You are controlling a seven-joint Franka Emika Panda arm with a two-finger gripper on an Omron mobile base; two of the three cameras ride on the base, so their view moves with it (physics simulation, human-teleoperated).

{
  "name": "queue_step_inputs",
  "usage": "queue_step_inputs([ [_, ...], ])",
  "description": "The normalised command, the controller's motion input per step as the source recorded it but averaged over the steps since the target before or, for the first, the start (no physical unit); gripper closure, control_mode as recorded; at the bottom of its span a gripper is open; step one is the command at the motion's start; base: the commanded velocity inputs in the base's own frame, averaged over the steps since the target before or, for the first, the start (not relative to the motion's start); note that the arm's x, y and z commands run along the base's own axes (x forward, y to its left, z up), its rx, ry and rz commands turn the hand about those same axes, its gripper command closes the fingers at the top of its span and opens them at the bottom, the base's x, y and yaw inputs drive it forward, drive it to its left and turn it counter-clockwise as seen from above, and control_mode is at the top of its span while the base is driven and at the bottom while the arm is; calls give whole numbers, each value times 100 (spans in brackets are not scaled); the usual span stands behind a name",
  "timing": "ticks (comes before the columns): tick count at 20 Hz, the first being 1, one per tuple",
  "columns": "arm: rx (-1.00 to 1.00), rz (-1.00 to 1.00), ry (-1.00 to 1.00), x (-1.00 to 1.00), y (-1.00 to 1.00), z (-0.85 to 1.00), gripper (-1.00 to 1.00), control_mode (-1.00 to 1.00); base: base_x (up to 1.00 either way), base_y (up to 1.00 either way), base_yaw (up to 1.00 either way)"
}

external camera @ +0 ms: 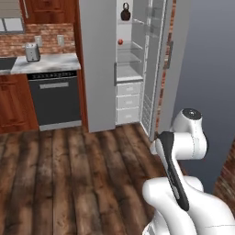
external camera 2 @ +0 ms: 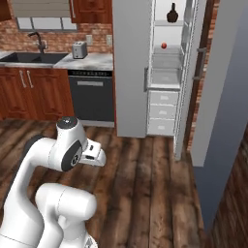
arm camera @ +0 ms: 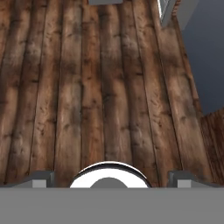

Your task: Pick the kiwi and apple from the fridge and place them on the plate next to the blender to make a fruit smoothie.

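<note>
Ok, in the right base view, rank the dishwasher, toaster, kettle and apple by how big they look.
Largest to smallest:
1. dishwasher
2. kettle and toaster, too alike to rank
3. apple
All sit far from the camera.

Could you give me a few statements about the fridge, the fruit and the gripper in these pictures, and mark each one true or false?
1. The fridge stands with its door open. True.
2. The apple is held in the gripper. False: it sits on a fridge shelf, and the open gripper holds nothing.
3. A dark kettle stands on the shelf above the apple. True.
4. The hand view looks into the fridge. False: it looks down at the wooden floor.
5. A toaster stands on the counter left of the fridge. True.
</note>
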Motion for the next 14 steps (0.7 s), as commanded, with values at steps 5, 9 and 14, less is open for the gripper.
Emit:
queue_step_inputs([
  [5,0,0,0,0,0,0,-100,100,100,0,0],
  [9,0,0,0,0,0,0,-100,100,100,0,0],
  [14,0,0,0,0,0,0,-100,100,100,-18,5],
])
